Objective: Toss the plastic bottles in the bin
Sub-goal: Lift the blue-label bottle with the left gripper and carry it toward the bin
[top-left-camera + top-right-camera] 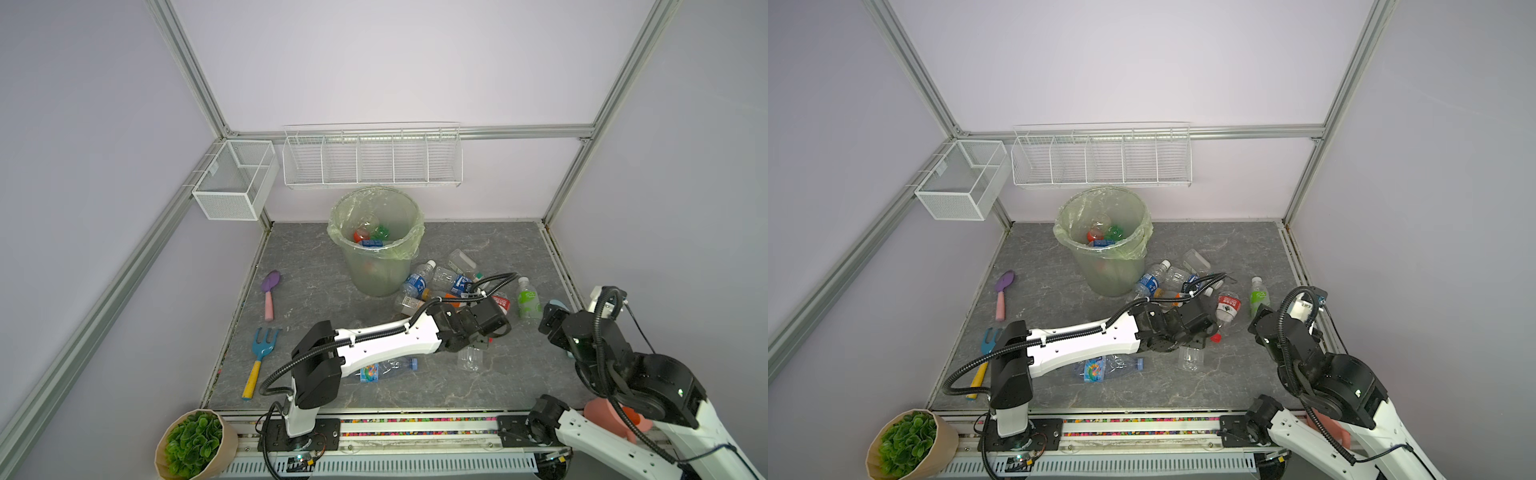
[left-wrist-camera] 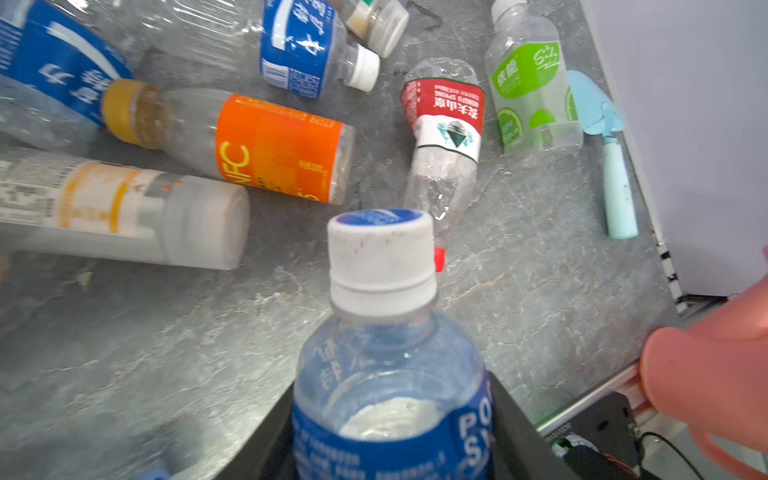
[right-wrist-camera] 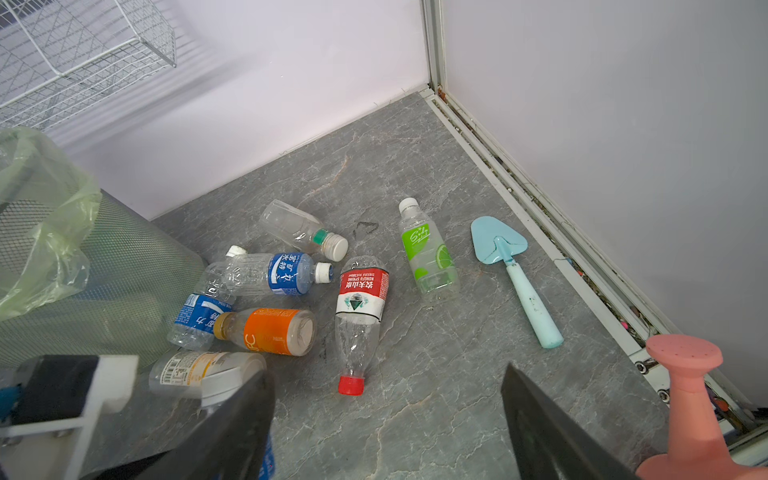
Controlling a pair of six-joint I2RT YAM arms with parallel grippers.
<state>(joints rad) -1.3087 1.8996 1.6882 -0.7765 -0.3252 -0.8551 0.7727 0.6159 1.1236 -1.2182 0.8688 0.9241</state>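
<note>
The plastic bottles (image 3: 270,330) lie mostly heaped just beside the bin (image 1: 376,249), with a few already inside it. The left gripper (image 1: 478,341) pinches a blue-labelled bottle (image 2: 386,374) by its body near the heap, while the right gripper (image 3: 386,372) hangs spread and empty. The grasp looks made, so the next move calls for lifting clear of the heap and carrying over the bin's rim

bin (image 1: 374,274) at back centre, bottle heap (image 1: 415,285) just right of it, trowel (image 1: 270,286) right

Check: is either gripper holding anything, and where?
Left gripper brackets the blue-label bottle at its labelled body and grips it. Right gripper: open, empty.
</note>
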